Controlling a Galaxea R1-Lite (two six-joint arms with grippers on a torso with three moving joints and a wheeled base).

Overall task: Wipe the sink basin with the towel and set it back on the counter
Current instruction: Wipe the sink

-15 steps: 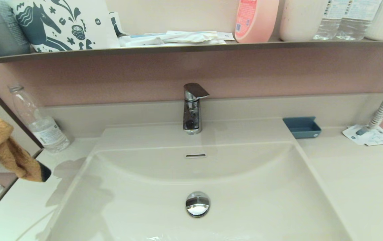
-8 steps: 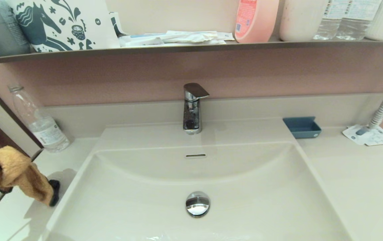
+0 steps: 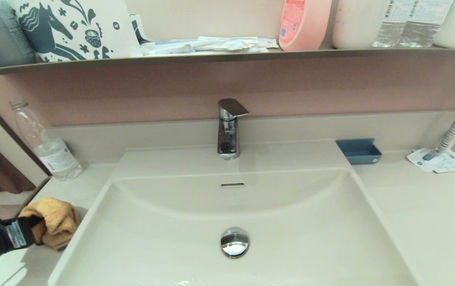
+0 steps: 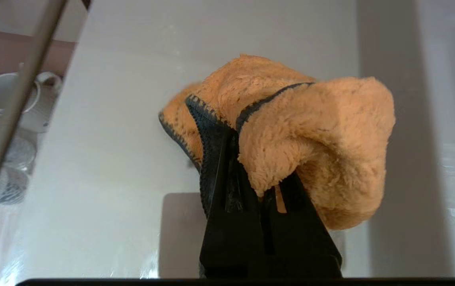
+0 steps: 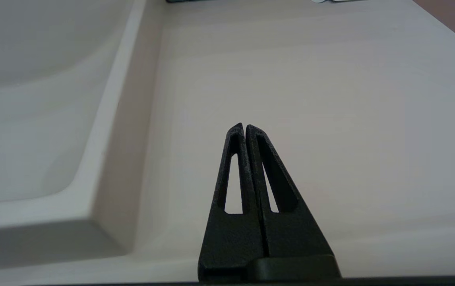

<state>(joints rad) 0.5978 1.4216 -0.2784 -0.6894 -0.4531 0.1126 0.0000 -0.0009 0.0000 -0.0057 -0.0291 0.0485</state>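
The fluffy yellow-orange towel [image 3: 54, 222] with its grey-blue edge is bunched up low over the cream counter [image 3: 58, 188], just left of the sink basin [image 3: 299, 234]. My left gripper [image 3: 38, 232] comes in from the left edge and is shut on the towel [image 4: 310, 131]; whether the cloth rests on the counter [image 4: 108, 151] I cannot tell. The basin holds a chrome drain plug [image 3: 235, 242] and an overflow slot [image 3: 232, 185]. My right gripper [image 5: 244, 127] hangs shut and empty above the right counter [image 5: 330, 99], out of the head view.
A chrome faucet [image 3: 229, 127] stands behind the basin. A clear plastic bottle [image 3: 46, 145] is at the back left, a blue tray [image 3: 359, 151] and a paper label [image 3: 440, 161] at the back right. The dark shelf [image 3: 227, 56] above carries bottles and bags.
My left gripper has come down with the towel, from high at the left edge to low over the counter beside the basin's left rim. The right arm has not moved.
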